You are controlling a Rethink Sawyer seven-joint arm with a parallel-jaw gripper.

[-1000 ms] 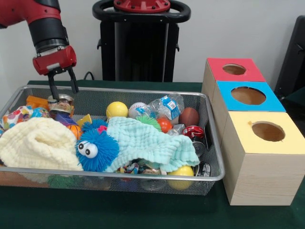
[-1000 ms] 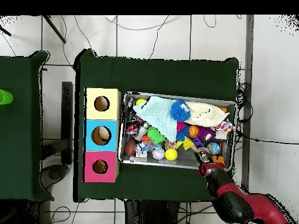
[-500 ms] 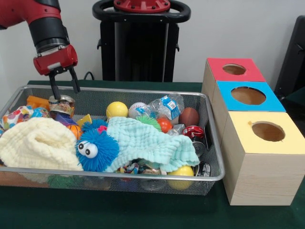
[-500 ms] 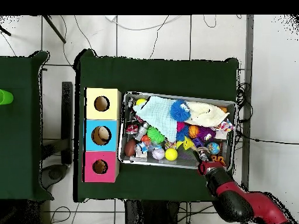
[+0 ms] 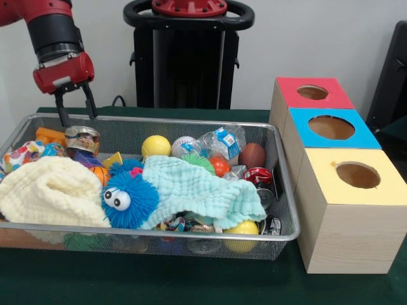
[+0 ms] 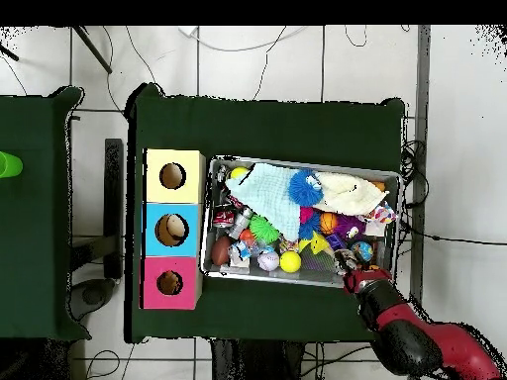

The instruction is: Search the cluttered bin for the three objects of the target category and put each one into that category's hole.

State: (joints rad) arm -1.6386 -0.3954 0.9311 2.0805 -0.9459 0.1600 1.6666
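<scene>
The wire mesh bin (image 5: 191,120) is full of toys and cloths; it also shows in the overhead view (image 6: 297,162). My gripper (image 5: 77,119) hangs open and empty over the bin's far left corner, just above a small printed can (image 5: 81,138). In the overhead view the gripper (image 6: 352,269) is at the bin's lower right edge. The red box's hole (image 5: 312,92) is at the far right, behind the blue box (image 5: 331,128) and the yellow box (image 5: 357,175). In the overhead view the hole (image 6: 169,283) is left of the bin.
In the bin lie a cream cloth (image 5: 51,190), a mint cloth (image 5: 197,187), a blue fuzzy toy with eyes (image 5: 127,197), a yellow ball (image 5: 156,145), a baseball (image 5: 182,145), a brown football (image 5: 252,154) and a red can (image 5: 257,176). The black pedestal (image 5: 187,57) stands behind.
My gripper has risen a little and moved left in the front view, away from the small can toward the bin's far left corner. It stays open. The bin's contents have not moved.
</scene>
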